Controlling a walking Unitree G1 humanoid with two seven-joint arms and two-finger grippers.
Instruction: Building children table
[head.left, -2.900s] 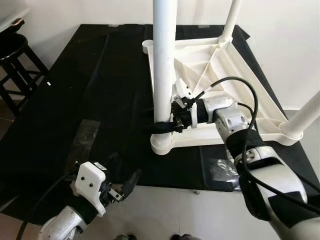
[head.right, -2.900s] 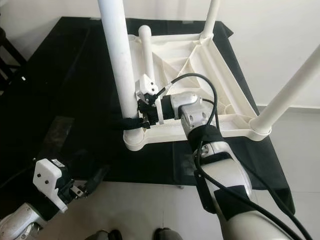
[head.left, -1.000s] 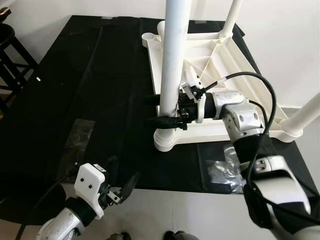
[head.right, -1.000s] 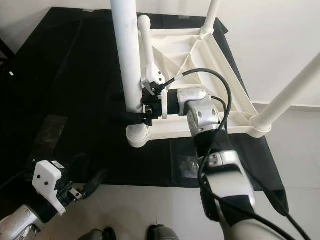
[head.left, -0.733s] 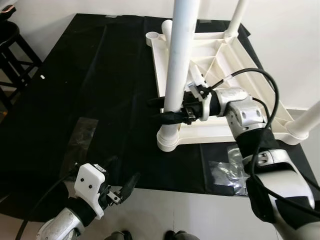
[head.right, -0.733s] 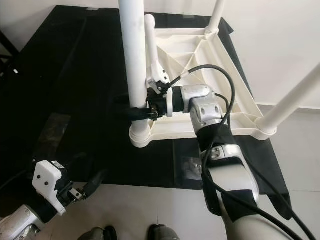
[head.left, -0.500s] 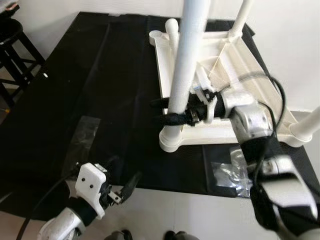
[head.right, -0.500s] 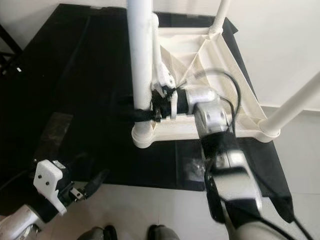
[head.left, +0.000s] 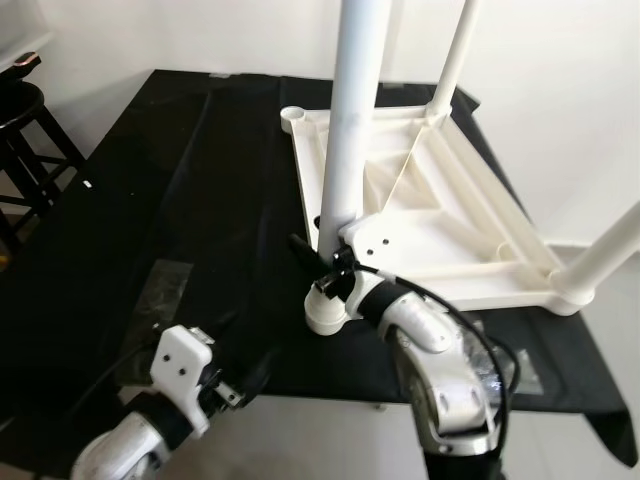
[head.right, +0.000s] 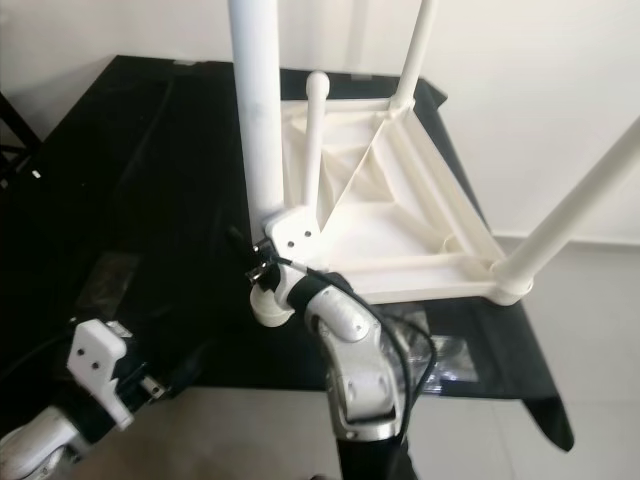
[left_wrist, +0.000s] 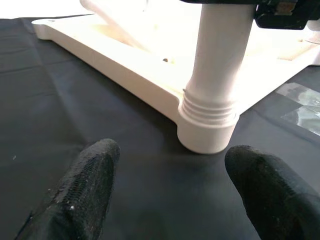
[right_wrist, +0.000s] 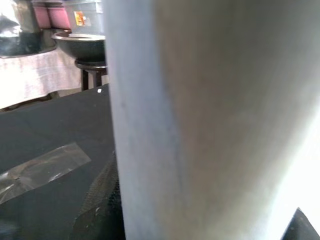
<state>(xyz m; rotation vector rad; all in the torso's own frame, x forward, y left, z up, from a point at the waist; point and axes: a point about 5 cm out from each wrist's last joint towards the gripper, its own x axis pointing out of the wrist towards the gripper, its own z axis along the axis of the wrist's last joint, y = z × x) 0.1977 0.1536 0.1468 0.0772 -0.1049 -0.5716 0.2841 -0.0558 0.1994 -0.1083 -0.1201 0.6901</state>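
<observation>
since 0.5 s ago, right gripper swung round upright white plastic table leg, jaws clamped around it; left gripper jaws apart, above black cloth.

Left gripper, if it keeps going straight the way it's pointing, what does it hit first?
Most likely the threaded base of the nearest table leg, where it screws into the corner of the upturned white tabletop. The left gripper is open and aimed at it over the black cloth; the gap is hard to judge.
</observation>
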